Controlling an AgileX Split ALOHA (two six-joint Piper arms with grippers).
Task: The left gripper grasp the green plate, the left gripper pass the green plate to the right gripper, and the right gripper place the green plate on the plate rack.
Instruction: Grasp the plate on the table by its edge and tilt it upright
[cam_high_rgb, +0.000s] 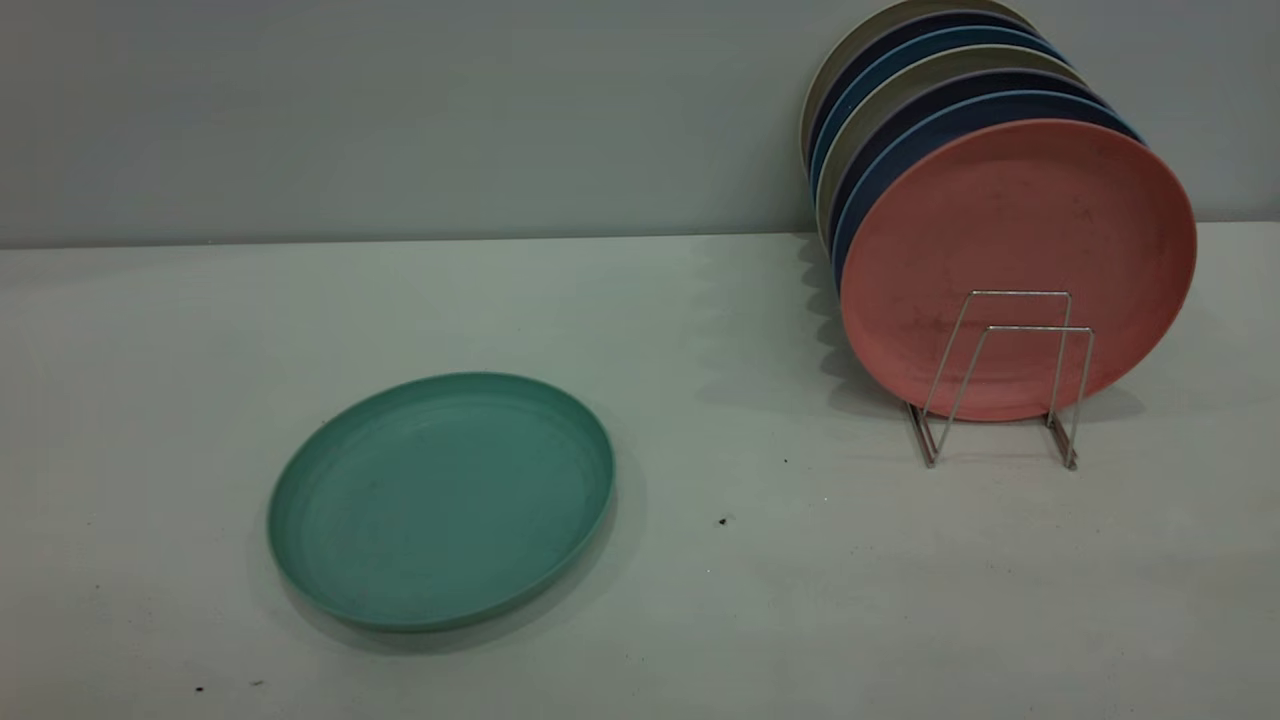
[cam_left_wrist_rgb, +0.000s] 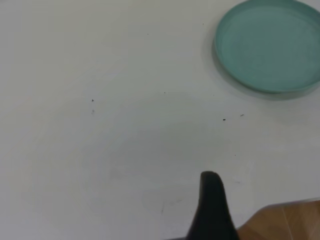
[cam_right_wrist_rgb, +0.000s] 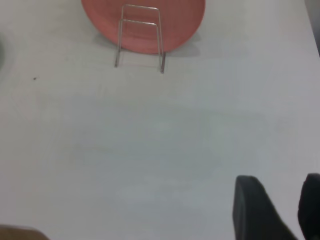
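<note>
Nothing has been grasped yet, so the first step, the left tool taking the green plate, is the one in hand. Nearest in the left wrist view is the left tool (cam_left_wrist_rgb: 212, 207), of which only one dark finger shows above the bare table (cam_left_wrist_rgb: 100, 150), so I cannot tell whether it is open or closed; it holds nothing and is well apart from the plate. The right tool (cam_right_wrist_rgb: 280, 207) shows two fingers with a gap between them, open and empty, high over the table and well short of the rack. Farther out, the green plate (cam_high_rgb: 441, 500) lies flat, rim up, alone on the left side. Farthest, on the right, the plate rack (cam_high_rgb: 1005, 375) stands with its front loops free, a salmon-pink plate (cam_high_rgb: 1018, 262) leaning behind them ahead of a row of other plates (cam_high_rgb: 935, 85). The next move likely calls for the left tool to reach the plate's rim and pinch it.
</note>
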